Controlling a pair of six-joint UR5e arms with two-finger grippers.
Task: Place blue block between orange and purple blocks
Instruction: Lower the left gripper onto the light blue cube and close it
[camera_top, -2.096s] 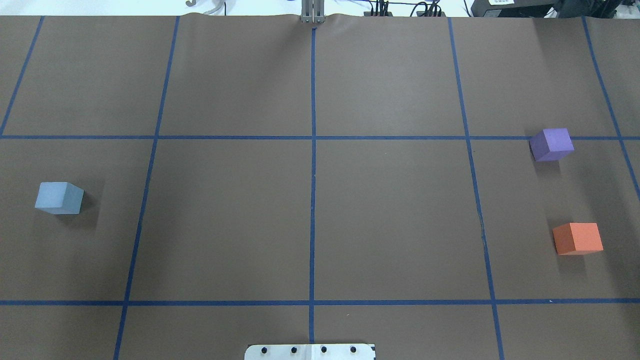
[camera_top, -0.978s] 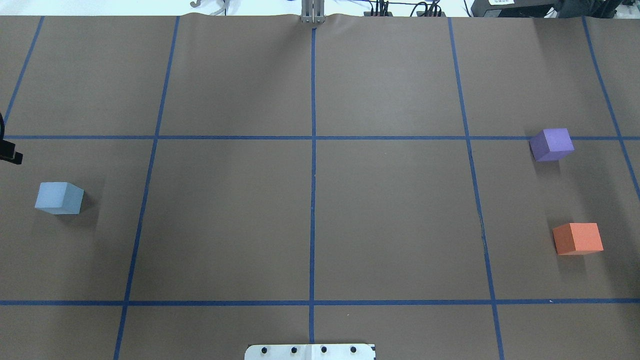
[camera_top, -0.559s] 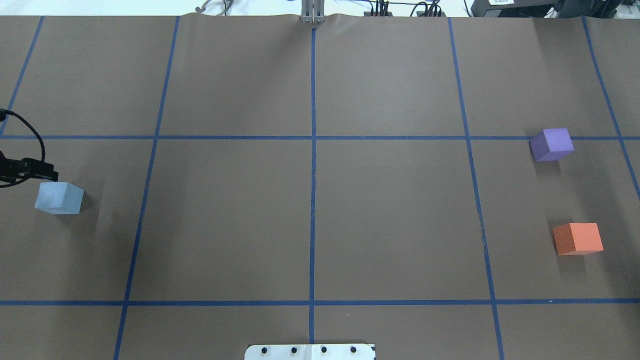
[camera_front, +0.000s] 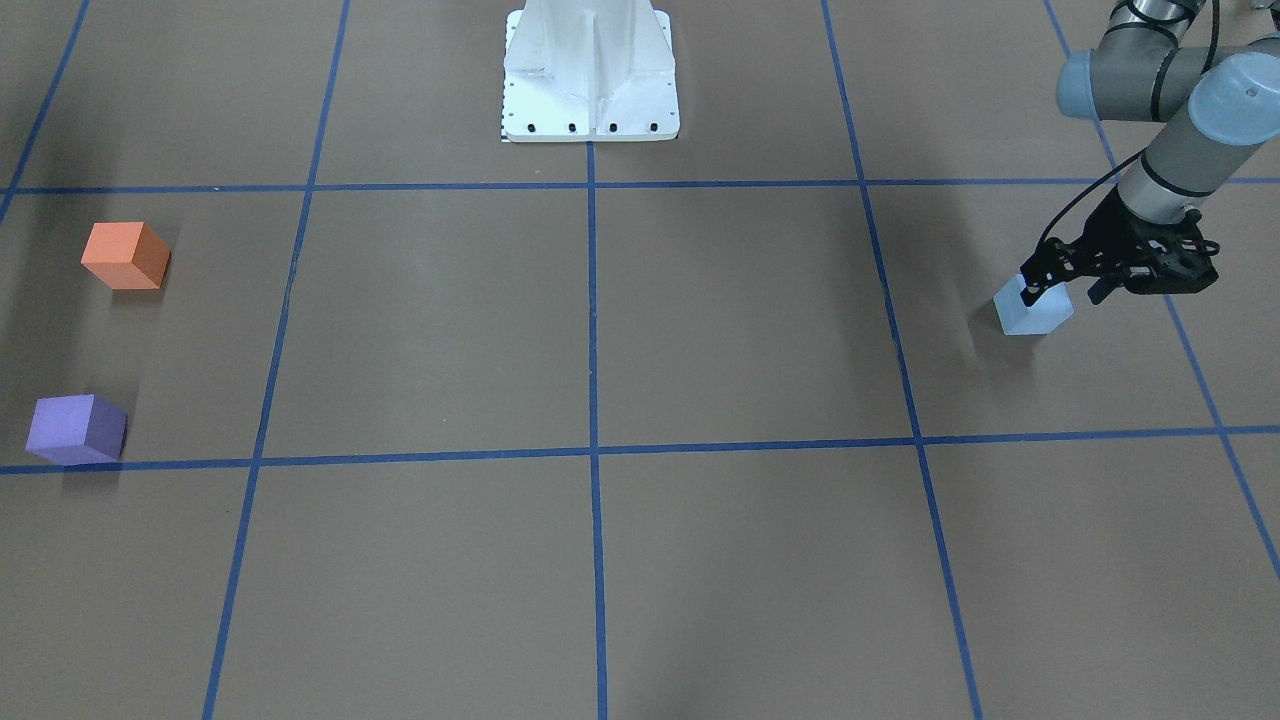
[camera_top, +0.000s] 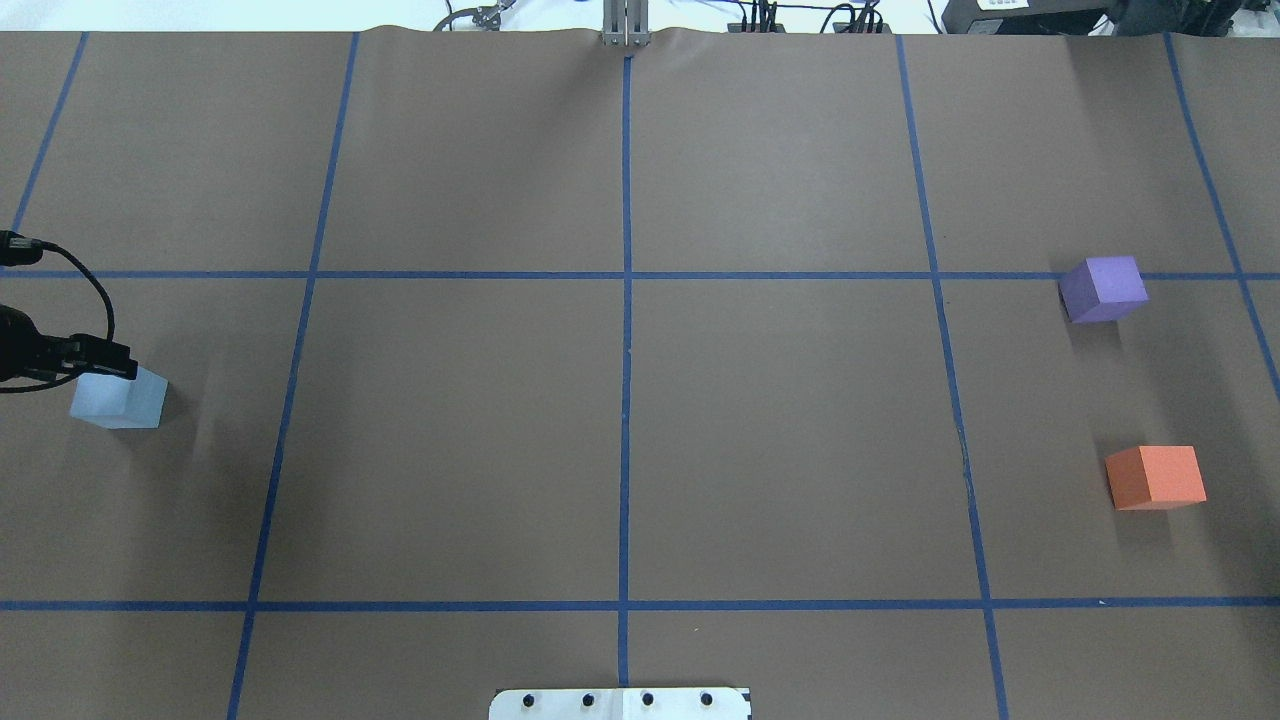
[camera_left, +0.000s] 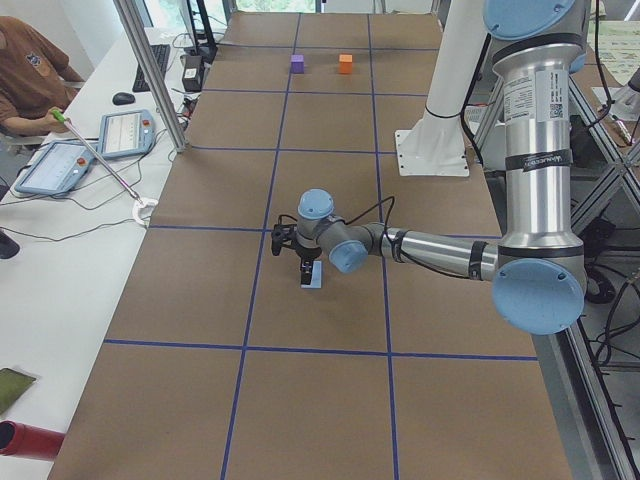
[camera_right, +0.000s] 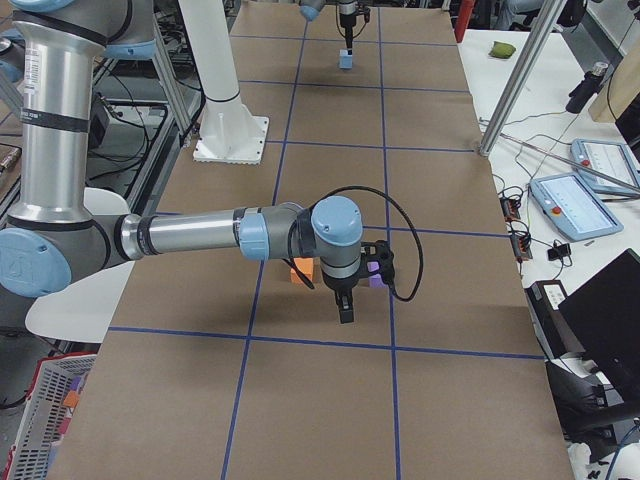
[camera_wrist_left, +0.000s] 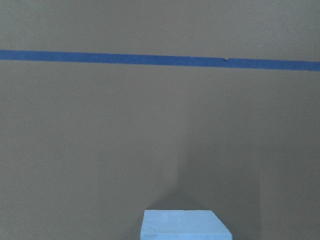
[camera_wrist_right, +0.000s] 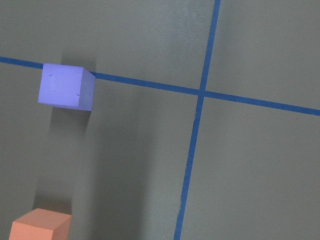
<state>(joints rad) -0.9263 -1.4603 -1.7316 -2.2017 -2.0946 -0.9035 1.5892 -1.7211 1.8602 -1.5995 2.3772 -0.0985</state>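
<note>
The light blue block (camera_top: 120, 398) sits at the table's far left; it also shows in the front view (camera_front: 1034, 312) and at the bottom of the left wrist view (camera_wrist_left: 184, 226). My left gripper (camera_front: 1062, 289) is open and hovers just over the block's outer top edge, its fingers apart and holding nothing. The purple block (camera_top: 1103, 289) and the orange block (camera_top: 1156, 477) stand apart at the far right, and both show in the right wrist view (camera_wrist_right: 66, 86) (camera_wrist_right: 40, 225). My right gripper (camera_right: 343, 310) hangs above them; I cannot tell whether it is open or shut.
The brown table (camera_top: 620, 440) carries a grid of blue tape lines. The robot's white base plate (camera_front: 590, 70) is at the near middle edge. An operator's bench with tablets (camera_left: 60, 165) runs along the far side.
My left arm has come in from the table's left edge and moved right to the blue block. The blocks have not moved.
</note>
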